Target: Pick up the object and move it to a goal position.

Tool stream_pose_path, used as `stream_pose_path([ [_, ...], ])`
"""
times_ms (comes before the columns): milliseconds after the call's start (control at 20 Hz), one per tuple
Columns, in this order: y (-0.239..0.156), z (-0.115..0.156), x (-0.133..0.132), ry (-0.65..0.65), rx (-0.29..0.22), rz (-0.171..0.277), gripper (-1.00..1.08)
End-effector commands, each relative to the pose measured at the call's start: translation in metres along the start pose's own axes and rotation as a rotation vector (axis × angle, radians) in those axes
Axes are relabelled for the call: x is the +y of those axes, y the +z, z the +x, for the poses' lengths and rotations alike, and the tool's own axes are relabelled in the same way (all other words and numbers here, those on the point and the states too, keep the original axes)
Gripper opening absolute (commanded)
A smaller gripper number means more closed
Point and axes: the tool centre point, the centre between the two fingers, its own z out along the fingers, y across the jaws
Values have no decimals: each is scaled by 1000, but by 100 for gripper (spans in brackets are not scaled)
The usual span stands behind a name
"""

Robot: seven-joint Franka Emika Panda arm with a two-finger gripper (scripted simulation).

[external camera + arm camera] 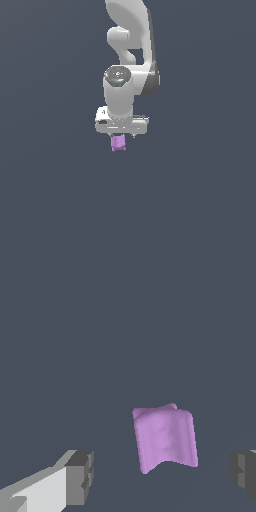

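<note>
The object point(118, 144) is a small light-purple lumpy block, narrower than the white gripper bar. In the exterior view it shows just below that bar, under the arm. My gripper point(121, 136) hangs straight over it, pointing down. In the wrist view the object point(165, 438) lies between the two dark fingertips point(80, 476), closer to the one at the picture's edge point(244, 473). My gripper point(162, 477) is open wide, with a clear gap between each finger and the object. Neither finger touches it.
A plain dark grey-blue surface fills both views. The white arm point(127, 50) rises above the gripper in the exterior view. No goal marker and no other object shows.
</note>
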Motion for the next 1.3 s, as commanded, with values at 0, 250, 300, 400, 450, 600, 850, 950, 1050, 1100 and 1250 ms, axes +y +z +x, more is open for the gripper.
stream_pose_path([
  [0,8,-3,4,-18,5,-1,100],
  [250,28,-12,14,-71,22,-2,100],
  [300,33,-13,15,-82,26,-3,100],
  [400,40,-17,19,-102,32,-4,100],
  [450,43,-19,20,-110,35,-4,100],
  [600,50,-23,23,-130,41,-5,100],
  [850,55,-26,26,-146,46,-5,100],
  [950,55,-26,26,-143,45,-5,100],
  [1050,56,-26,26,-143,45,-5,100],
  [1100,58,-26,26,-143,45,-5,100],
  [1250,67,-26,26,-143,45,-5,100],
])
